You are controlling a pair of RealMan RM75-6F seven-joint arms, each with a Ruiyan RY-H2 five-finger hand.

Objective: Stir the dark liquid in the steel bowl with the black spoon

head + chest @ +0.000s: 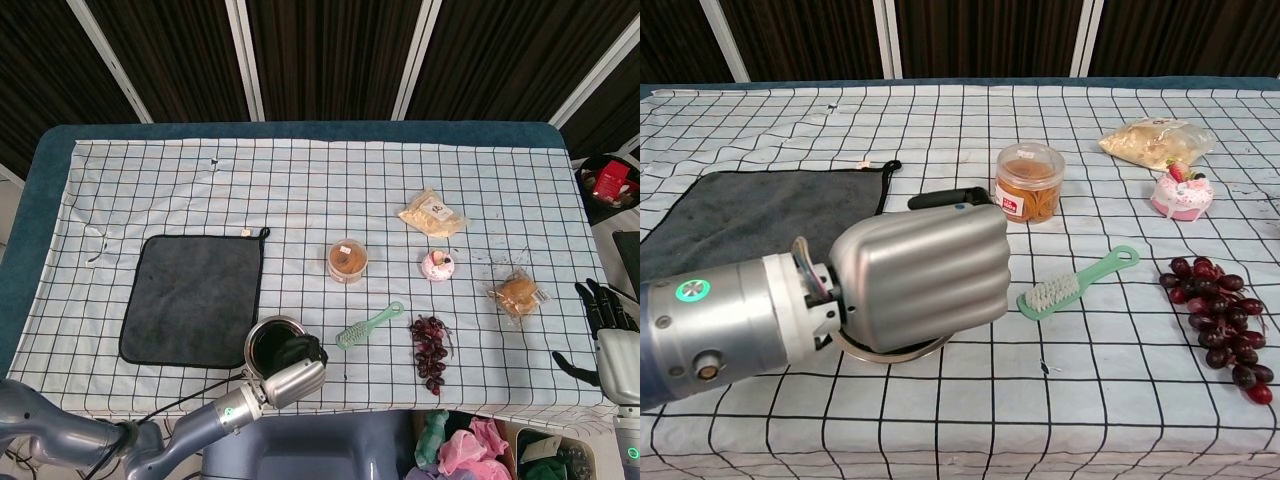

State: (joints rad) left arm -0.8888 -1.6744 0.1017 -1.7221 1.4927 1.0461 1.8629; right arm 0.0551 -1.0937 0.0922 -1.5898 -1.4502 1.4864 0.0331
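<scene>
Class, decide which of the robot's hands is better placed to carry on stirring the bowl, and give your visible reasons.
Left. The left hand grips the black spoon over the steel bowl; the right hand hangs off the table's right edge.

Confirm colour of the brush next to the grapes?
Mint green handle, white bristles: the brush shows best in the chest view.
</scene>
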